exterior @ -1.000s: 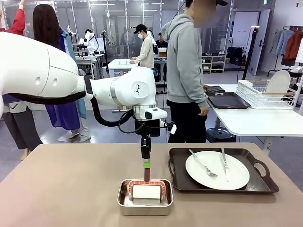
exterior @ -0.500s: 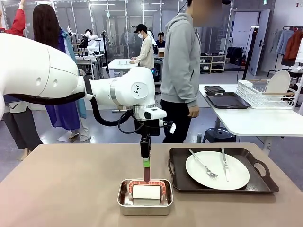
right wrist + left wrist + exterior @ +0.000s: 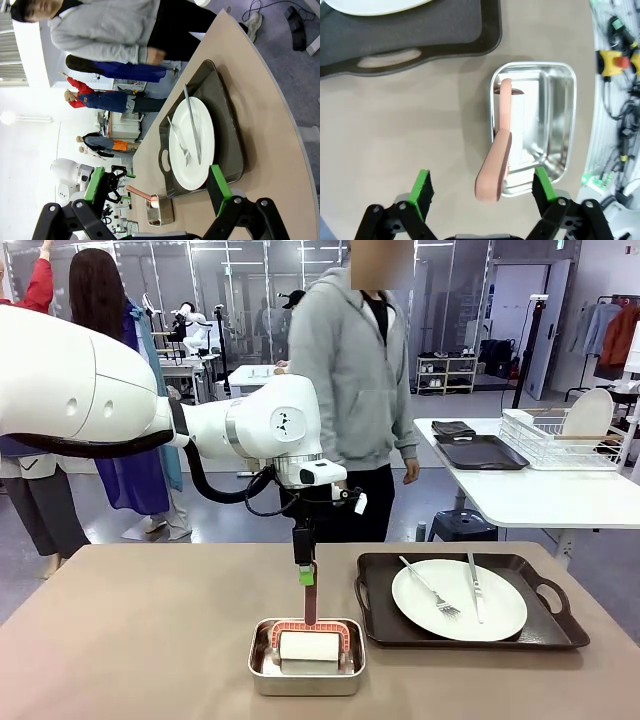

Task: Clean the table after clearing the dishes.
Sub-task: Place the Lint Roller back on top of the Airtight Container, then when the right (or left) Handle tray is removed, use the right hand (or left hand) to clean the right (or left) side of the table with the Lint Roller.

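A white plate point(image 3: 458, 599) with a fork point(image 3: 431, 589) and a knife point(image 3: 474, 587) lies on a dark handled tray point(image 3: 548, 625) at the right of the brown table point(image 3: 130, 640). In front sits a steel pan point(image 3: 306, 672) holding a white cleaning roller point(image 3: 308, 645) whose salmon handle point(image 3: 311, 608) stands up. My left gripper point(image 3: 307, 578) hangs just above the pan. In the left wrist view that gripper point(image 3: 482, 187) is open, and the handle point(image 3: 492, 170) stands free between its pads. My right gripper point(image 3: 156, 182) is open and holds nothing, looking across at the plate point(image 3: 192, 142) and the tray point(image 3: 222, 120).
A person in a grey hoodie point(image 3: 345, 370) stands at the table's far edge, hands down. To the right stands a white side table point(image 3: 540, 495) with a wire rack point(image 3: 555, 440) and stacked dark trays point(image 3: 480, 452). The table's left half point(image 3: 120, 610) is bare.
My left gripper has opened and let go of the salmon handle, rising slightly. The person has walked left to stand behind the table's middle.
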`<state>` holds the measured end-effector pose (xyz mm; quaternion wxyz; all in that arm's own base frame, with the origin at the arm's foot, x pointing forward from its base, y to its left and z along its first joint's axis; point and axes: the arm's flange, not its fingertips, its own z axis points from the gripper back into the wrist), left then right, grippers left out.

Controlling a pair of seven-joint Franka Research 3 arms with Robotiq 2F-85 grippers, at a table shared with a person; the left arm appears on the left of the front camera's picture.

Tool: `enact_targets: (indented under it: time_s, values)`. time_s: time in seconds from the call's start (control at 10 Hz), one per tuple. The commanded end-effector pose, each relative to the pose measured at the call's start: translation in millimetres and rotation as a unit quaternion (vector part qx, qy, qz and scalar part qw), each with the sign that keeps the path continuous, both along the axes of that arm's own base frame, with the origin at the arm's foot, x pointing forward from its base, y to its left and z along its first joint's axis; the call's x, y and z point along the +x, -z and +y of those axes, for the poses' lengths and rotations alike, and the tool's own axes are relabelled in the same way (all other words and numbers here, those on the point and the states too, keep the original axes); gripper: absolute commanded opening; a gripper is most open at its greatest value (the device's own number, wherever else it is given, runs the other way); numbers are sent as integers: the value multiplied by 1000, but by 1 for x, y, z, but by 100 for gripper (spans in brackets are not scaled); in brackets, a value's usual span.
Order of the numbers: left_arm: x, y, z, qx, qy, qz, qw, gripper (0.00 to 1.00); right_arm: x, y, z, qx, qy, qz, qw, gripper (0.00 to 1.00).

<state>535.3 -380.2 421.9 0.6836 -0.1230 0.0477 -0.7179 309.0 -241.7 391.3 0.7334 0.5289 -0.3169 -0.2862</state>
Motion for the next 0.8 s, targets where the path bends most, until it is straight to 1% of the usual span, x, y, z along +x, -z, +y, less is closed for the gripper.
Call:
enact_targets:
  time_s: [0.0,0.7]
  values:
    - [-1,2,-2,6,5,-4,1000,100,-1,-2,0,1,-1,-3,1000,100]
    - [-1,2,-2,6,5,-4,1000,100,-1,-2,0,1,-1,-3,1000,100]
